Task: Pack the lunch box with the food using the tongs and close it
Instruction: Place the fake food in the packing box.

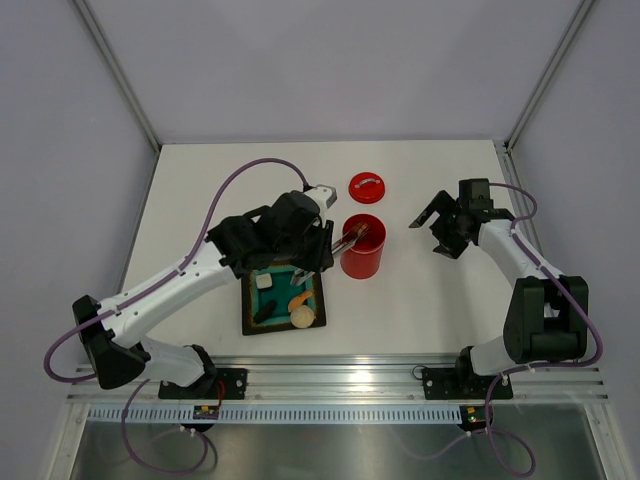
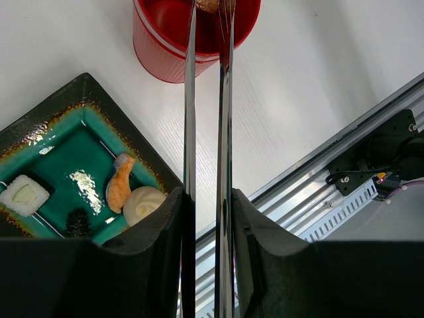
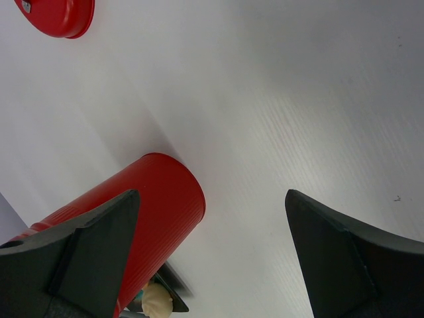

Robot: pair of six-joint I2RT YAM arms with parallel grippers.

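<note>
The red lunch box [image 1: 362,247] stands open beside the dark plate [image 1: 249,300]; its lid [image 1: 367,187] lies flat behind it. My left gripper [image 2: 207,195] is shut on the silver tongs [image 2: 226,99]. The tongs' tips reach over the lunch box [image 2: 165,53] mouth and pinch a small brown bit [image 2: 207,5]. On the plate [image 2: 40,122] lie a white cube [image 2: 24,196], an orange piece [image 2: 120,183], a beige disc [image 2: 144,204] and a dark stick [image 2: 78,222]. My right gripper [image 1: 436,230] hangs open and empty to the right of the lunch box [image 3: 152,199].
A metal rail [image 1: 340,378] carrying the arm bases runs along the near table edge. The left arm's purple cable [image 1: 245,172] loops over the table behind the plate. Slanted frame posts [image 1: 118,70] stand at the back corners.
</note>
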